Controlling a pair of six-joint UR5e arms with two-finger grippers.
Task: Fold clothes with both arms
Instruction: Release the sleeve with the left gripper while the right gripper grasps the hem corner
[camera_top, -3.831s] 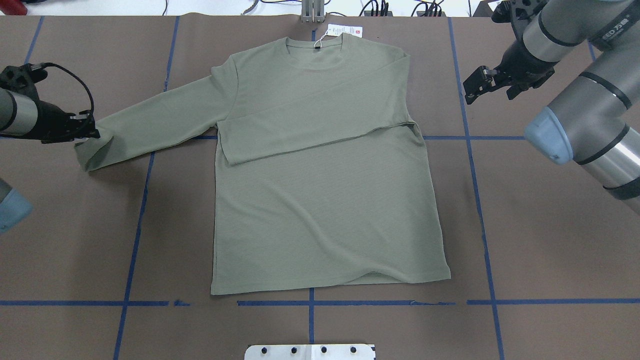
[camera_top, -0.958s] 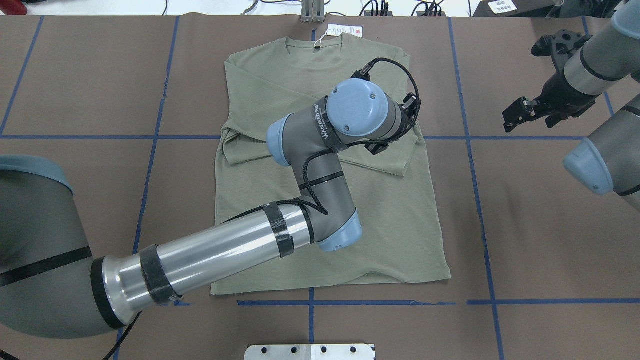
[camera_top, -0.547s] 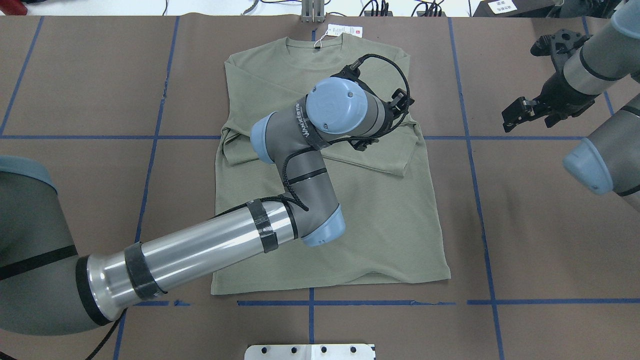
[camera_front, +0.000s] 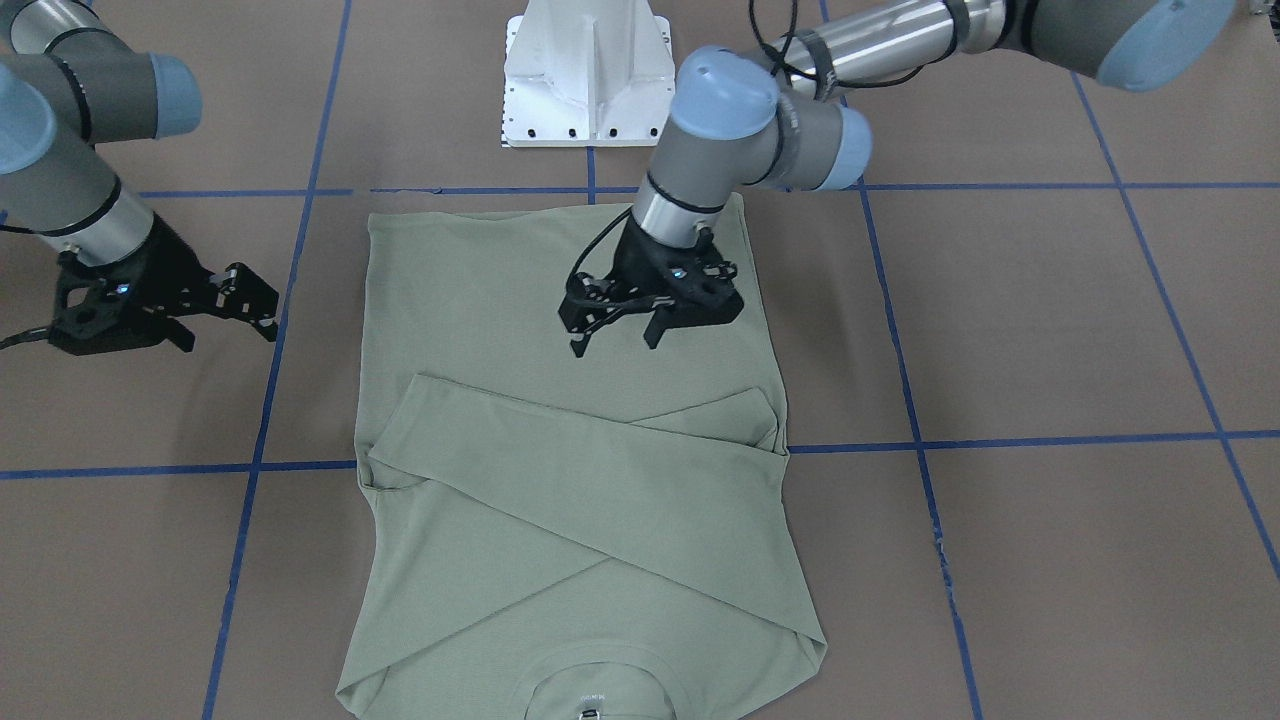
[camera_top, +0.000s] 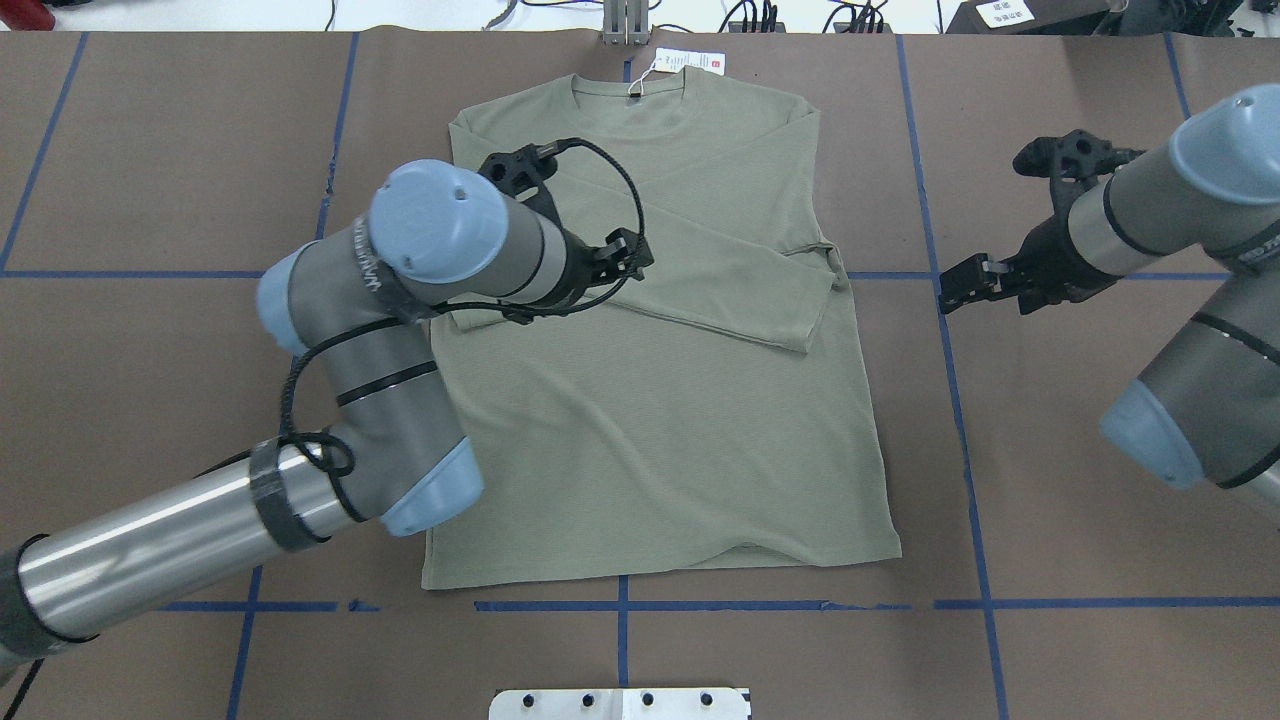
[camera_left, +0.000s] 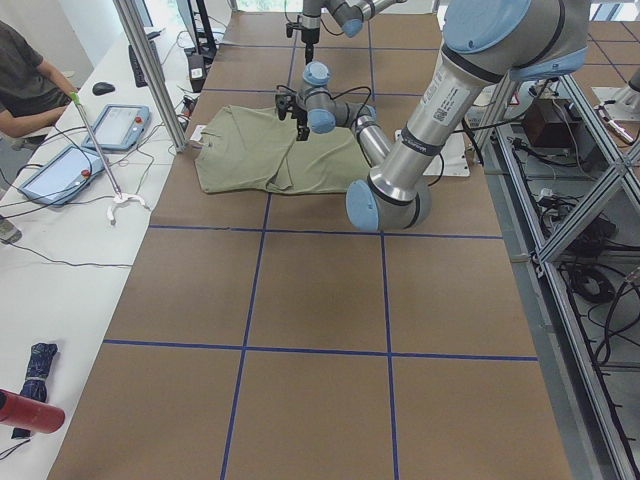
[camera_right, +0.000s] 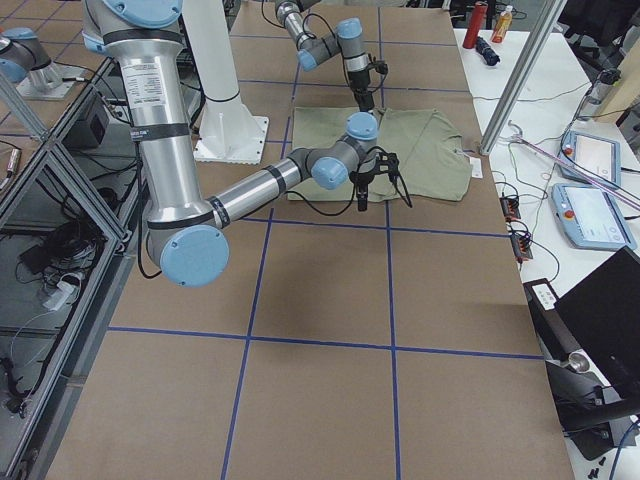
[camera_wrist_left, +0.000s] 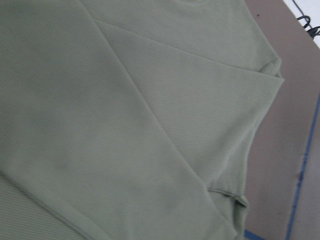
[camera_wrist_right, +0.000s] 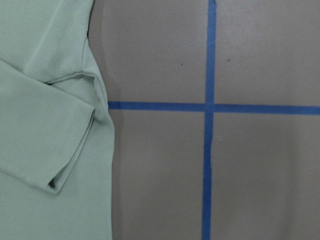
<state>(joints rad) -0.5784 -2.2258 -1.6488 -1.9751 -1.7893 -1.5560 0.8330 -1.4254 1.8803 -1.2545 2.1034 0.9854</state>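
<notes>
Sleeves (camera_top: 730, 290) sit crossed on shirt (camera_top: 650, 430), left gripper (camera_front: 614, 340) over it, right gripper (camera_front: 255, 300) beside it, both empty with jaws apart; next, I'd guess: grab hem (camera_top: 660, 565) corners, fold to collar (camera_top: 628, 100).

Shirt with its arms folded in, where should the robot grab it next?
Probably the shirt by its bottom hem: left tool on the left corner, right tool on the right corner, each from its outer side. Sleeves already lie crossed on the chest; the hem lies flat, corners bare.
</notes>
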